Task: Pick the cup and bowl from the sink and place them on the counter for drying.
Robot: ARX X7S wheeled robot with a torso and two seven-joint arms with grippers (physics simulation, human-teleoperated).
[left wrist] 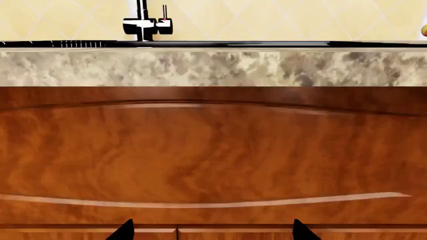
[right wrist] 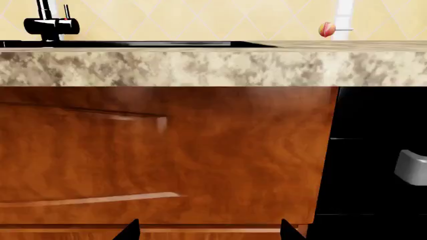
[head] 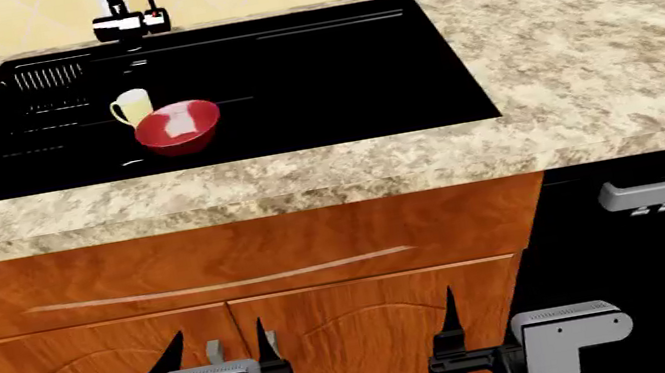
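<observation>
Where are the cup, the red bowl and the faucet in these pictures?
cup [head: 133,107]: head view, on its pale yellow side wall.
red bowl [head: 178,128]: head view, on its inner surface.
faucet [left wrist: 143,25]: left wrist view, on its black base.

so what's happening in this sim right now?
Nothing is being handled yet. The cup and the red bowl sit side by side in the black sink. Both arms hang low in front of the wooden cabinet doors, below the counter. The left pincer is open and empty; the right pincer is empty too, its opening unclear from the head view.
</observation>
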